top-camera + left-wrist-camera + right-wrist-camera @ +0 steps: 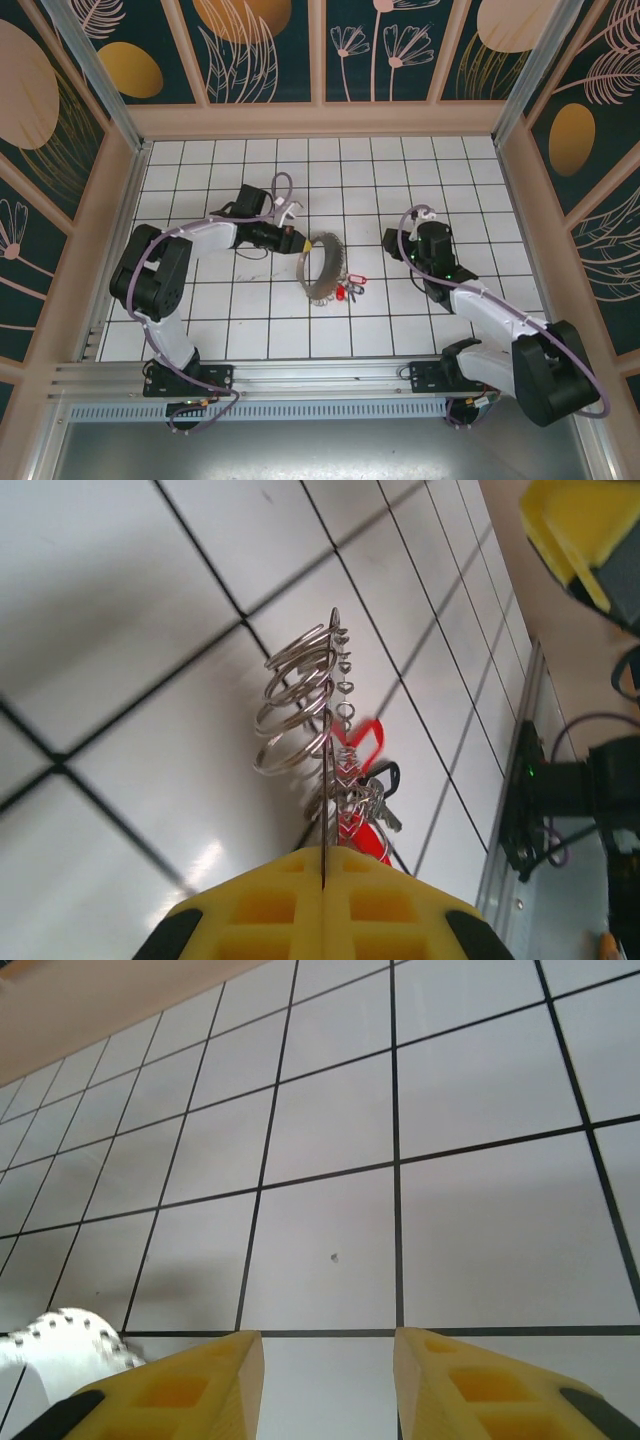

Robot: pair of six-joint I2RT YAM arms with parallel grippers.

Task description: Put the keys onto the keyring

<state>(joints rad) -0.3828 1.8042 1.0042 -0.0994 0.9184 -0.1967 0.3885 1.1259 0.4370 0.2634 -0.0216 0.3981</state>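
Two fingers of your left gripper (323,885) pinch the keyring (320,268), which is tilted, its pinched side raised off the tiles (200,300). The red keys (346,291) lie just beside it. Your right gripper (330,1360) has its fingers spread, holding nothing.

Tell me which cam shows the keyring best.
Left wrist: a close-up of the keyring, edge-on, pinched by the left gripper with jaws shut. Its small rings are sharp, with the red keys behind. Top external shows it small, tilted beside the keys. The right wrist camera faces floor tiles.
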